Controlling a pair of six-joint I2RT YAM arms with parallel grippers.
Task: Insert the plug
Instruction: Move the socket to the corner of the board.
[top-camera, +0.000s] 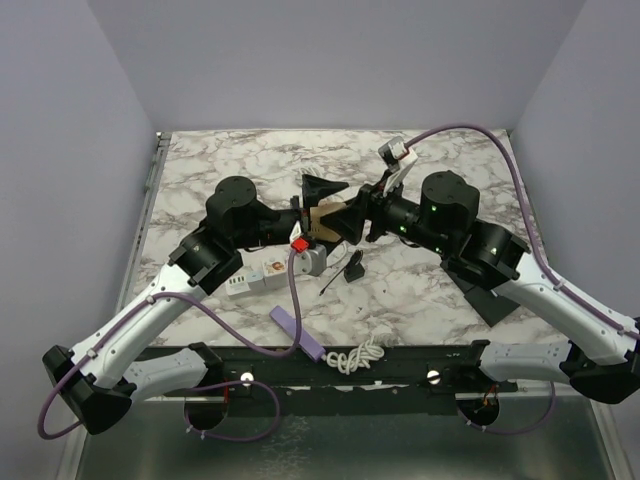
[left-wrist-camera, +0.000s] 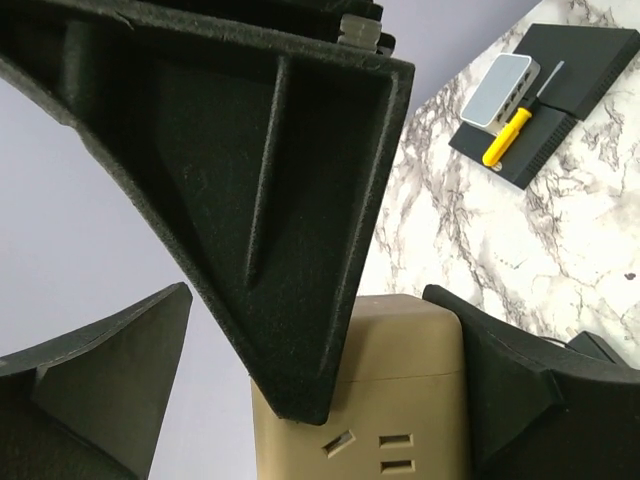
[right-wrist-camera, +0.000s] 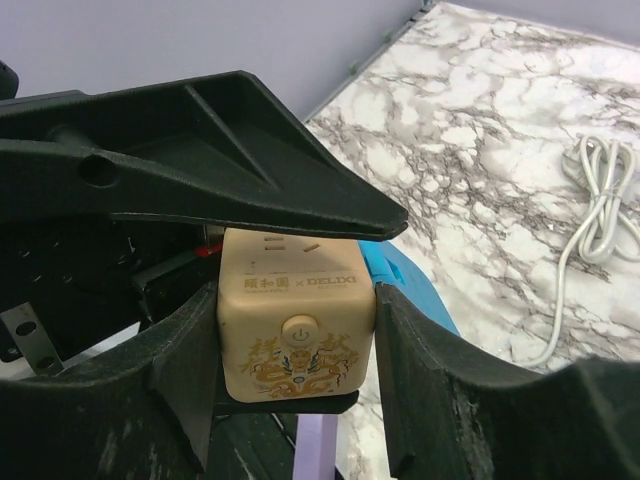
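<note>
A tan cube socket (right-wrist-camera: 295, 335) with a power button and gold dragon print is held above the table at the centre (top-camera: 323, 221). My right gripper (right-wrist-camera: 295, 300) is shut on it, one finger on each side. Its slotted face shows in the left wrist view (left-wrist-camera: 400, 400). My left gripper (left-wrist-camera: 215, 350) is open, and my right gripper's big upper finger (left-wrist-camera: 280, 230) lies across the cube's slotted face. The gap between the left gripper's fingers has the cube in it. A small black plug (top-camera: 352, 268) with a thin cord lies on the table below the cube, in no gripper.
A white power strip (top-camera: 252, 280) with a grey adapter (top-camera: 315, 260) lies front left. A purple bar (top-camera: 298, 330) and a coiled white cable (top-camera: 355, 352) lie at the near edge. A black pad (left-wrist-camera: 560, 90) holds a grey hub and a yellow screwdriver (left-wrist-camera: 508, 135).
</note>
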